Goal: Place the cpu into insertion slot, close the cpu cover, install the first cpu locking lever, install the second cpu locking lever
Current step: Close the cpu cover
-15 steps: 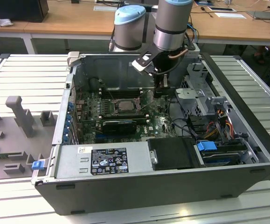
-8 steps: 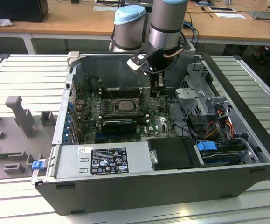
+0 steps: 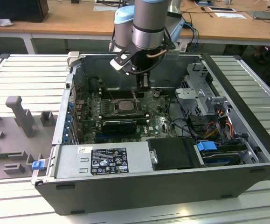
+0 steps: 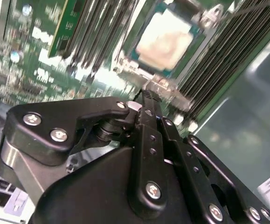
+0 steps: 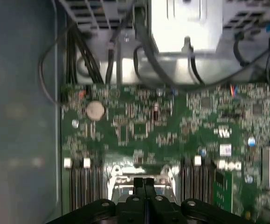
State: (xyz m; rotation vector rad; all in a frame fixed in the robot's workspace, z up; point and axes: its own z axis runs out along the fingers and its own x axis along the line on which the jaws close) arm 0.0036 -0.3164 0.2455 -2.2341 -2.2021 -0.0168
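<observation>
Broadly, a slatted grey table (image 3: 27, 79) carries an open computer case (image 3: 172, 191), its open side facing up. The arm (image 3: 148, 23) comes down into the case from the far side.

The exterior view takes in the whole case. A boxy power supply (image 3: 102, 158) lies along the near wall and a metal drive cage (image 3: 200, 88) stands toward the exterior view's right. The green motherboard (image 3: 158, 123) covers the floor between them and the wall on the exterior view's left.

The first wrist view adds what that view does not give: a round coin battery (image 5: 95, 110) on the board, dark cables (image 5: 139, 51) looping beyond the board's edge, and the blank case wall close beside the board.

The claw (image 3: 144, 84) hangs just over the edge of the insertion slot (image 3: 112, 106) nearest the drive cage. Its black fingers (image 5: 149, 183) are pressed together in both wrist views, and nothing is pinched between them.

The cpu (image 3: 124, 105) lies flat in the slot, pale top up. In the second wrist view it (image 4: 165, 42) sits just beyond the fingertips, apart from them.

Long black memory slots (image 4: 218, 60) flank the socket on two sides, close to its rim. The case's far wall stands near behind the claw, and a black card (image 3: 120, 125) lies just near of the socket. Open room is mostly straight above the board.
</observation>
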